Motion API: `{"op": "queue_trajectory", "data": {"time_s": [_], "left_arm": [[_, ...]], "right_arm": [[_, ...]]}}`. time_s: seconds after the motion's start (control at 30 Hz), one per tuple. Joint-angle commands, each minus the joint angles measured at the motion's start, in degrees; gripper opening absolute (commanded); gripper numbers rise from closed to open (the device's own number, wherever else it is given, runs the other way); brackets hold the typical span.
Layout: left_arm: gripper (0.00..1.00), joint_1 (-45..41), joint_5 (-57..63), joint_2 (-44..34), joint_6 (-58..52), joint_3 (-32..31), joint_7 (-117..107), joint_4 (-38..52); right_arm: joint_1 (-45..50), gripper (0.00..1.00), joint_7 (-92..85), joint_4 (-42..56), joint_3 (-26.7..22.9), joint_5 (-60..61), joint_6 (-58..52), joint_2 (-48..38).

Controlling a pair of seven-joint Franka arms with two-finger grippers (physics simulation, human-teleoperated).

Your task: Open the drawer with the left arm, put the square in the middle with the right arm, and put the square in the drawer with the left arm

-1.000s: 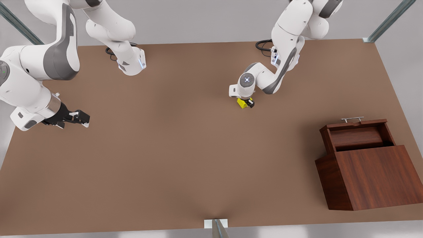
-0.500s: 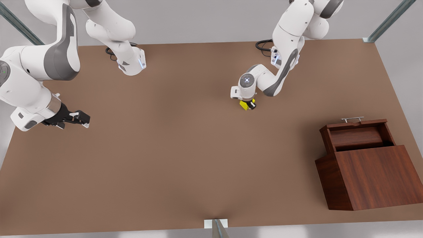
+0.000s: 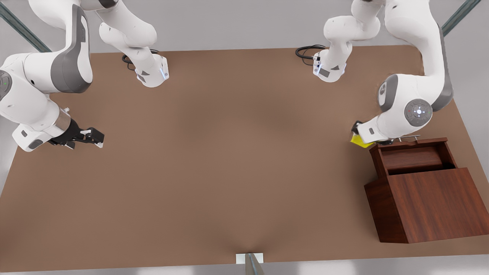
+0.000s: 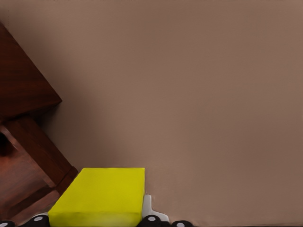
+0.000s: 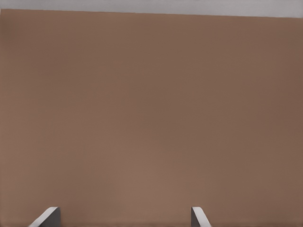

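Two steps done: drawer pulled out of its cabinet; cube already off the middle of the worktop.
My left gripper: clenched on the cube, raised just beside the drawer's corner, by the handle.
Cube from my wrist: seen between my fingertips, drawer edge near.
Step in hand: carry over the open tray, clear the front wall and handle, lower, then let go.
My right gripper: released, waiting at the front view's left.

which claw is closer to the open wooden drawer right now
Left. The left claw, shut on the small yellow cube, hovers beside the dark reddish-brown wood drawer; the right claw waits open at the table's opposite side.
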Motion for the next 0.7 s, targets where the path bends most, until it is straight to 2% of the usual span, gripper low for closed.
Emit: {"op": "queue_trajectory", "data": {"time_s": [0.0,0.03,0.1,0.2,0.37,0.5,0.67], "left_arm": [[0.71,-0.1,3.1,0.8,0.0,0.0,2.6,1.0],[0.71,2.0,4.7,1.8,0.0,0.1,7.8,2.8],[0.71,2.9,5.4,3.1,0.8,5.2,19.9,3.3],[0.72,4.6,5.4,8.1,1.7,8.9,21.1,7.1],[0.72,8.8,5.5,10.9,7.5,9.2,29.7,6.8],[0.72,10.1,7.6,12.9,8.8,9.2,45.9,6.3],[0.74,11.3,7.7,13.7,11.8,9.2,47.6,5.8]], "right_arm": [[0.0,1.00,0.0,0.0,0.0,0.0,0.0,0.0],[0.0,1.00,0.0,0.0,0.0,0.0,0.0,0.0],[0.0,1.00,0.0,0.1,0.0,0.0,0.1,0.0],[0.0,1.00,0.0,0.0,0.0,0.0,0.0,0.0],[-0.1,1.00,0.0,0.0,0.0,1.1,0.0,0.0],[-0.1,1.00,0.0,0.0,0.0,1.1,0.1,0.0],[0.0,1.00,0.0,0.0,0.0,1.1,0.1,0.0]]}}
